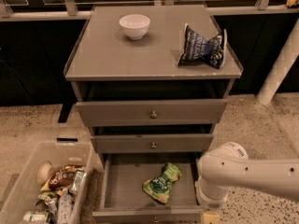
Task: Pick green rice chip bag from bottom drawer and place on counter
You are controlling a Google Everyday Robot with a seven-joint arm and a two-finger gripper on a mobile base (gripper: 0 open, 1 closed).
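The green rice chip bag point(161, 183) lies flat inside the open bottom drawer point(122, 185), right of its middle. The drawer is pulled out; its front edge point(149, 214) is at the bottom of the view. The counter point(112, 52) is the grey top of the cabinet. My white arm point(243, 174) comes in from the right, and its round joint sits at the drawer's right side, just right of the bag. My gripper is just in view, at the bottom edge of the picture.
A white bowl point(134, 26) and a dark blue-and-white snack bag point(202, 48) sit on the counter. The two upper drawers point(152, 112) are shut. A clear bin point(28, 181) of snacks stands on the floor at left. A white post point(278, 69) is at right.
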